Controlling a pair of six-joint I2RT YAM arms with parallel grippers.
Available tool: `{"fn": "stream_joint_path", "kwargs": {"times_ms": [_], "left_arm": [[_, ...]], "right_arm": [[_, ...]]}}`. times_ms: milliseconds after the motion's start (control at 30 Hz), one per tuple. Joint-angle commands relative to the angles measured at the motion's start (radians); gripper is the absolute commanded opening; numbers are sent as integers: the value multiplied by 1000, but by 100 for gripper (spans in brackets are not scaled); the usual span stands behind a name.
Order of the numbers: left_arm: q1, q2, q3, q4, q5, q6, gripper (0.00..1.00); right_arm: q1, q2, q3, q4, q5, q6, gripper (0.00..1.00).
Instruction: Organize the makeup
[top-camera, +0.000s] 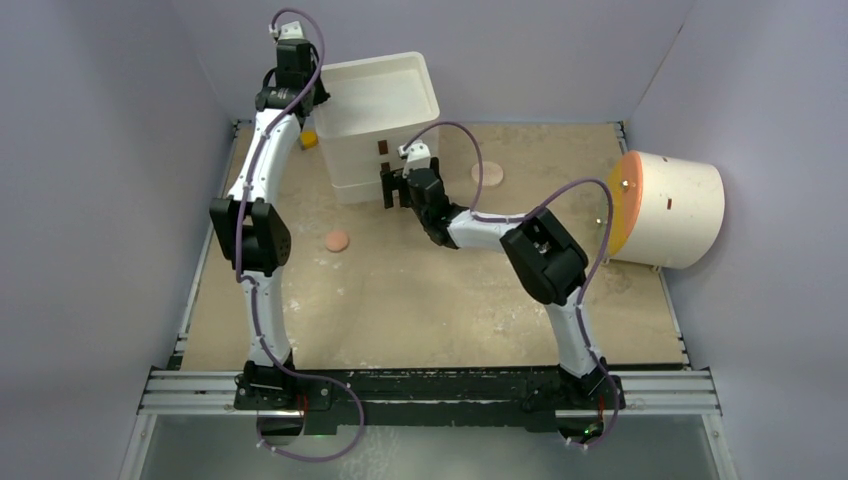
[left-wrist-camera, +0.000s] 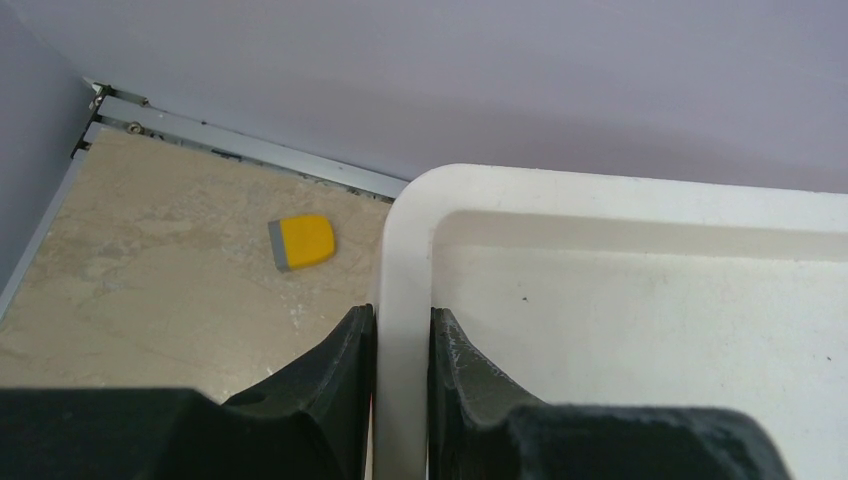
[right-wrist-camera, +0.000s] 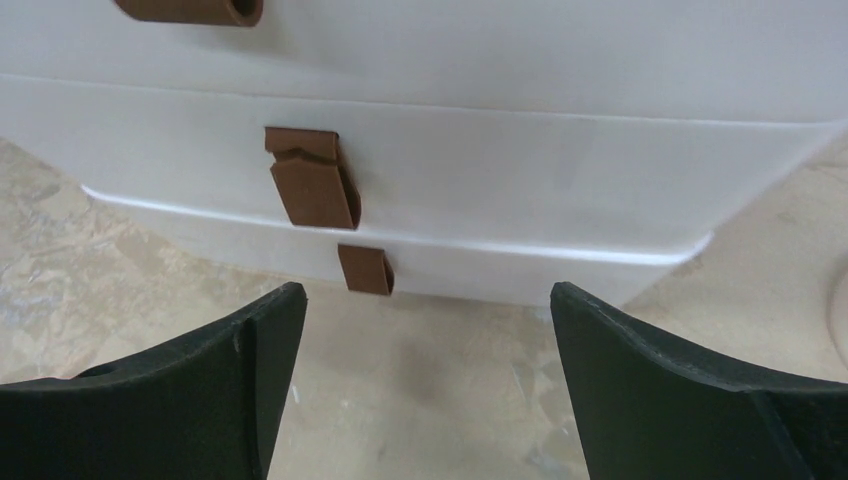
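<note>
Two peach discs lie loose on the table (top-camera: 420, 300): one disc (top-camera: 337, 241) toward the left edge, the second disc (top-camera: 487, 173) nearer the far edge, just right of the white drawer unit (top-camera: 375, 120). The left gripper (left-wrist-camera: 400, 322) pinches the unit's top rim near its far-left corner. The right gripper (right-wrist-camera: 428, 300), fingers wide and empty, faces the brown handles (right-wrist-camera: 312, 177), upright just ahead, left of centre.

The top external view looks down from above and behind the arm bases and takes in the whole table (top-camera: 430, 300). The left wrist view looks past the left gripper (left-wrist-camera: 400, 322), very near the top rim of the white drawer box (left-wrist-camera: 405, 250), toward the back corner. The right wrist view looks past the right gripper (right-wrist-camera: 428, 300), low and near, at the front of this box. All three views share the box.
</note>
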Motion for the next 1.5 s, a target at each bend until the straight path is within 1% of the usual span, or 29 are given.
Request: {"fn": "stream_joint_path", "kwargs": {"times_ms": [0, 200, 367, 433, 733, 800, 833, 867, 967, 1133, 1333, 1467], "left_arm": [[-41, 27, 37, -67, 80, -106, 0], [-42, 31, 32, -64, 69, -124, 0], [-44, 30, 32, -54, 73, -125, 0], [-45, 31, 29, -51, 76, -124, 0], [-45, 31, 15, -44, 84, -118, 0], [-45, 31, 11, -42, 84, -118, 0], [-45, 32, 12, -41, 81, -118, 0], [-45, 33, 12, -40, 79, -118, 0], [-45, 40, 15, -38, 68, -115, 0], [-42, 58, 23, -38, 52, -116, 0], [-37, 76, 36, -32, 38, -130, 0], [-35, 85, 49, -30, 31, -146, 0]], "right_arm": [[4, 80, 94, 88, -8, -1, 91], [4, 176, 191, 65, -8, 5, 80], [4, 216, 235, 61, -3, 3, 73], [4, 224, 244, 72, -3, -3, 67], [4, 242, 279, 82, 0, -8, 25], [4, 244, 286, 82, 0, -8, 13], [4, 244, 285, 79, 1, -8, 5], [4, 242, 281, 78, 2, -8, 0], [4, 216, 230, 91, 10, 0, 0], [7, 90, 25, 142, 17, 52, 0], [37, -51, -178, 133, 25, 109, 0], [65, -108, -225, 82, 52, 134, 0]]}}
